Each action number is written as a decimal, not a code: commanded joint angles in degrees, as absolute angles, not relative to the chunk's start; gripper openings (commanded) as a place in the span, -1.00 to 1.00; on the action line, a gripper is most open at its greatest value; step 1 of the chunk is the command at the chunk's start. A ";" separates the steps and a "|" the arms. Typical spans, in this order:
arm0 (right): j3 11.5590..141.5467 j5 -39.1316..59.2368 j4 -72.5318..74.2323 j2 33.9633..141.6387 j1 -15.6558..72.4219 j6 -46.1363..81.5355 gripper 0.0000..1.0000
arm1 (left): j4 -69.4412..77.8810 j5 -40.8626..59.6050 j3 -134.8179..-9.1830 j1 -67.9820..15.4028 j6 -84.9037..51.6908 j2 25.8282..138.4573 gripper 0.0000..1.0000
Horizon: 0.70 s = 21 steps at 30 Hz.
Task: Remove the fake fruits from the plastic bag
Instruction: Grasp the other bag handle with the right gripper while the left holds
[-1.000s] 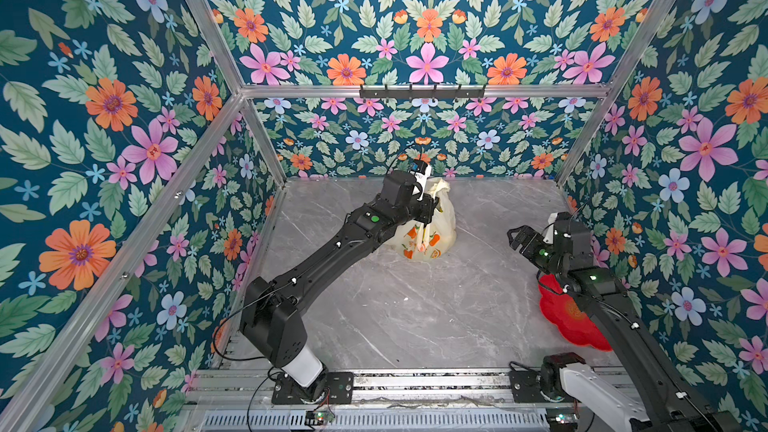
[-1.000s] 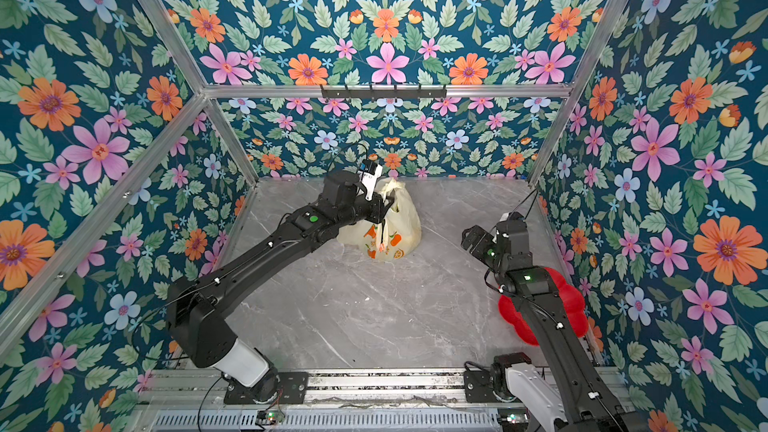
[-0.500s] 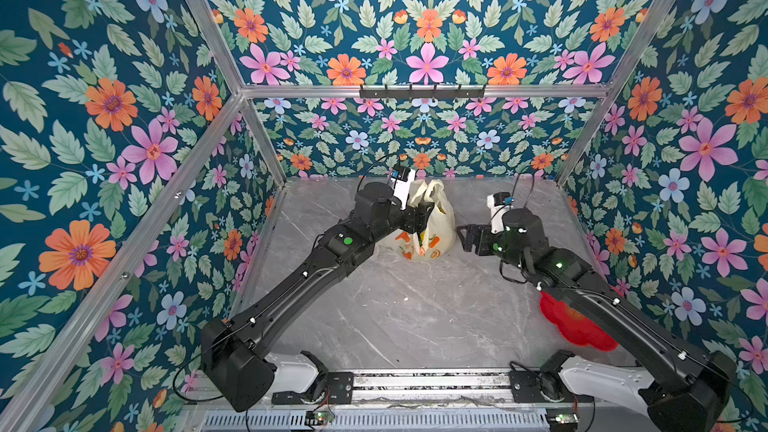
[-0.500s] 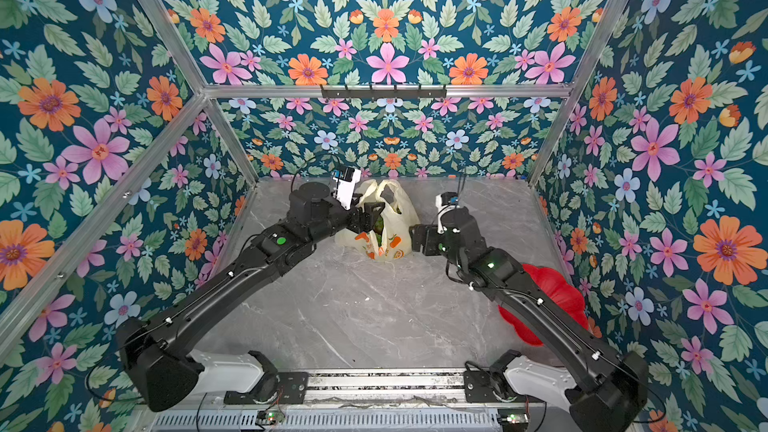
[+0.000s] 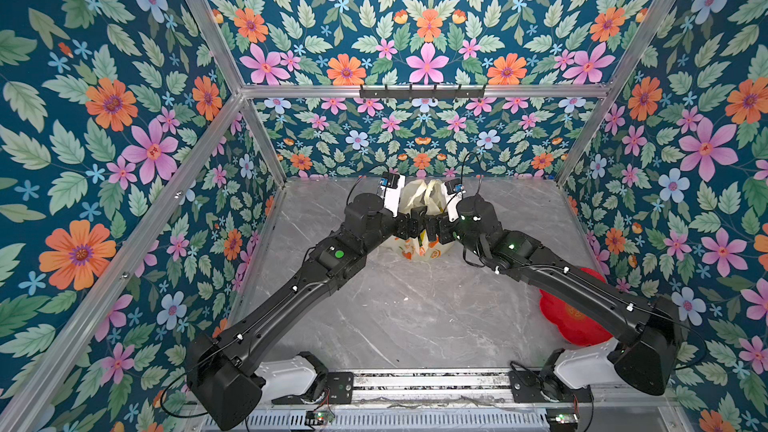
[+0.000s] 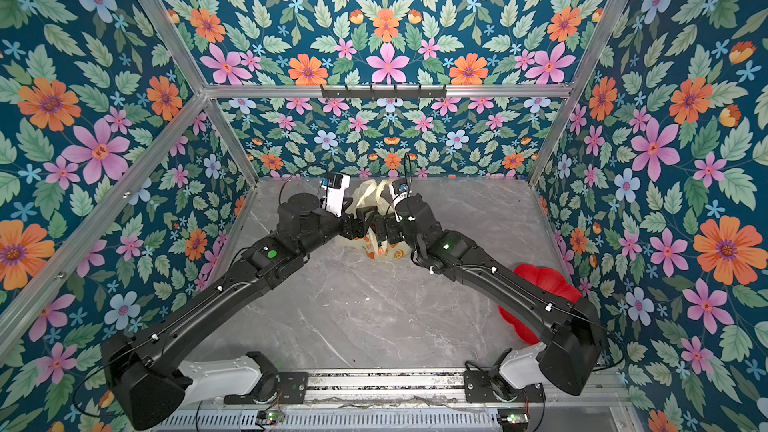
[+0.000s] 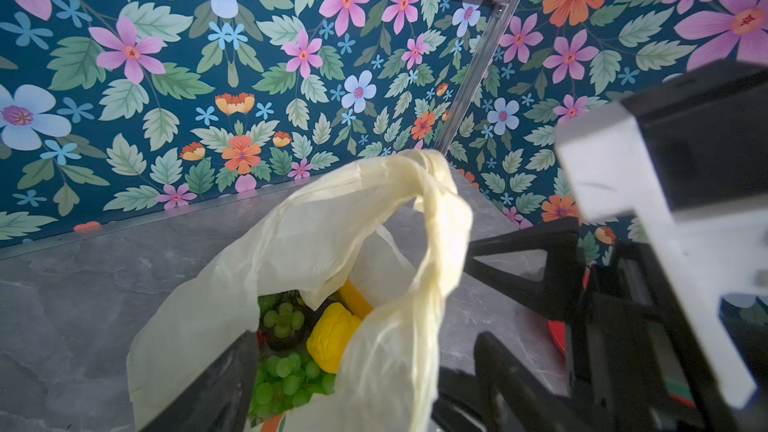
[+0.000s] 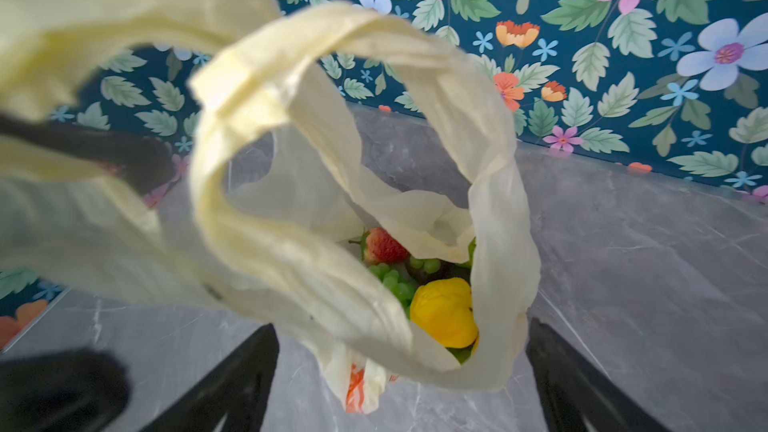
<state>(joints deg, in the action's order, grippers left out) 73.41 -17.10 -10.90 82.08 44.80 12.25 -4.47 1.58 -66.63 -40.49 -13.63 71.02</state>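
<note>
Reaching in from opposite sides, both arms stretch long and low toward the back of the grey marble tabletop. The forearms angle inward, so the wrists nearly meet at the plastic bag. Both top views show the same V.

Left gripper: comes at the bag from its left flank, elbow low, wrist level. Fingers stand apart. In the left wrist view one finger lies at the bag's open mouth and the other sits beyond the handle loop. Film hangs between them, not pinched.

Right gripper: mirror pose from the right flank, tips just beside the left gripper's. Whether the two touch, cannot tell. Fingers spread wide. In the right wrist view one finger stands on either side of the bag's lower edge, and neither presses it.

Bag: upright near the back wall, roughly centred, loop handles up, mouth gaping, orange prints at the base.

Fruits, all inside the bag:
- yellow bell pepper on top
- green grape bunch around it
- red strawberry deeper in
- yellow banana end showing under a fold

Red flower-shaped plate: front right, partly under the right arm, well apart from the bag.
</note>
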 commanded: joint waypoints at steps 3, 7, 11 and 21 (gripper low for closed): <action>77.34 -24.68 -9.40 85.49 44.91 14.02 0.89 | -3.50 -8.55 -66.21 -40.06 -16.10 70.84 0.66; 81.67 -30.42 -13.40 88.09 44.78 16.67 0.90 | -2.46 -6.60 -65.77 -39.02 -18.08 71.39 0.66; 82.53 -31.75 -15.09 87.24 43.76 18.98 0.88 | -6.41 -3.85 -70.52 -38.95 -19.70 74.91 0.71; 79.96 -25.75 -20.57 83.32 37.62 31.53 0.76 | -16.95 -9.28 -83.72 -39.02 -23.61 84.79 0.71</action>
<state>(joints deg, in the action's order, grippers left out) 80.64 -29.34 -19.40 84.05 38.63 26.55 -12.14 -5.32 -80.90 -39.09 -22.24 83.13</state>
